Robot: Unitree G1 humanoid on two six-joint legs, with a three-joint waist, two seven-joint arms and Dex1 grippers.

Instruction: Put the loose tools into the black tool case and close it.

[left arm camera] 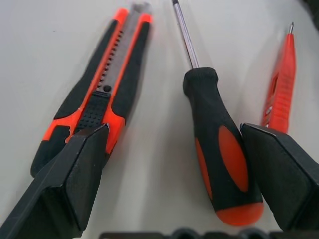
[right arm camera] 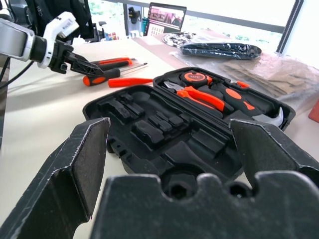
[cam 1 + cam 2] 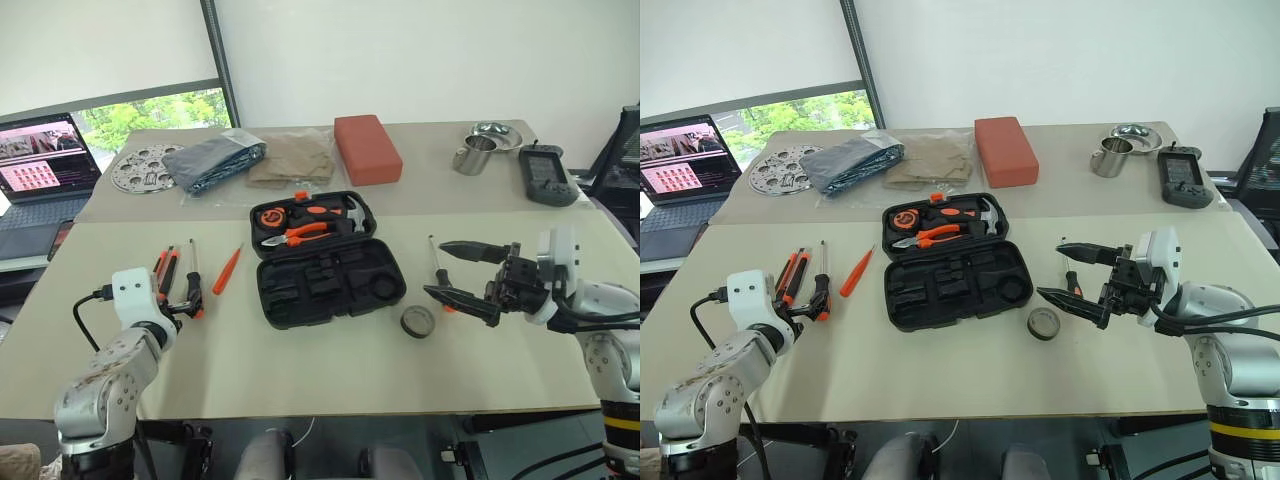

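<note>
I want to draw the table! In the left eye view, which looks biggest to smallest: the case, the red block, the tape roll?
1. Case, clearly the biggest.
2. Red block. It lies farther from the camera, so it may look a bit smaller than it is.
3. Tape roll, the smallest by far.

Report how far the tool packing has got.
Done: tape measure, pliers and hammer packed; the black tool case lies open, its front slots empty. In hand: nothing; the left tool, open, brackets a screwdriver beside the utility knife; the right tool hangs open. Left: utility knife, three screwdrivers, tape roll, then closing.
</note>
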